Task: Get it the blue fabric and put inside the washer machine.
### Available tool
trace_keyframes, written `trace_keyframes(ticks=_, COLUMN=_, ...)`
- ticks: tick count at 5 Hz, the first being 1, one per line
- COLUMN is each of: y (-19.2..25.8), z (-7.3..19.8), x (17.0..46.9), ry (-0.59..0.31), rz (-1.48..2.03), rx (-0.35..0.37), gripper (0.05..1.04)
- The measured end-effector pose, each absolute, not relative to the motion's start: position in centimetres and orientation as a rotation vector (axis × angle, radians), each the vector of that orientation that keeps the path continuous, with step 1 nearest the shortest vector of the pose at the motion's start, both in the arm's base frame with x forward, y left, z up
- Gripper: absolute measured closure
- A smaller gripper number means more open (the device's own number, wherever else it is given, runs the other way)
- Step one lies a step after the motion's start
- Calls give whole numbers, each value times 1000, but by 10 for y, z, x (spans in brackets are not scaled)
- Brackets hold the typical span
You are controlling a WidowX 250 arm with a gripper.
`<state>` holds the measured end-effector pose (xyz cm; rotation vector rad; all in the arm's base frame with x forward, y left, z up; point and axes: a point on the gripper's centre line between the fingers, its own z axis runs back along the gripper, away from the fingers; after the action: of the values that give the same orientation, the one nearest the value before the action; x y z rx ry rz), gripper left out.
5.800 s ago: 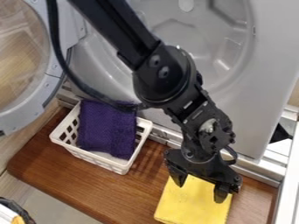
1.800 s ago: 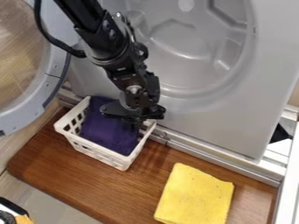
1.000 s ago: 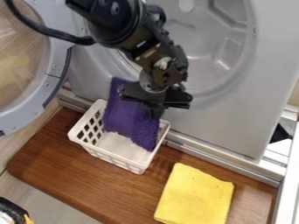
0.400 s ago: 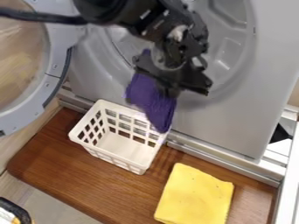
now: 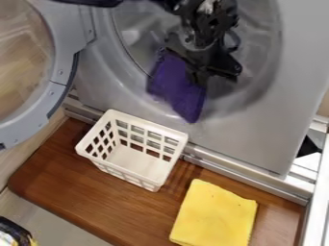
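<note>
The fabric (image 5: 177,87) I grip is deep purple-blue; my jaws are black. I see a white latticed basket (image 5: 132,178), plain yellow cloth (image 5: 214,215), reddish-brown board (image 5: 83,192) with wood grain, and grey washer (image 5: 250,134).

One purple cloth (image 5: 177,89), one yellow cloth (image 5: 214,214), one basket (image 5: 138,164), one washer (image 5: 257,129), one door (image 5: 62,72), one end effector (image 5: 198,78)

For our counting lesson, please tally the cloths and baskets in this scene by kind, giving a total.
Cloths: 2 (dark purple-blue rectangular fabric; bright yellow folded cloth)
Baskets: 1 (white rectangular plastic lattice basket)
Total: 3
</note>
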<state>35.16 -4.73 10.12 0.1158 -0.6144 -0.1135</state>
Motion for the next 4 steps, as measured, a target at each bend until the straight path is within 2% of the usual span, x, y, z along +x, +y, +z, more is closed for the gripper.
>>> trace_keyframes(ticks=3, y=-41, z=92, x=386, ry=-600, rz=-180, rx=104, gripper=987)
trace_keyframes(ticks=4, y=-41, z=86, x=386, ry=-584, rz=-164, rx=90, gripper=814)
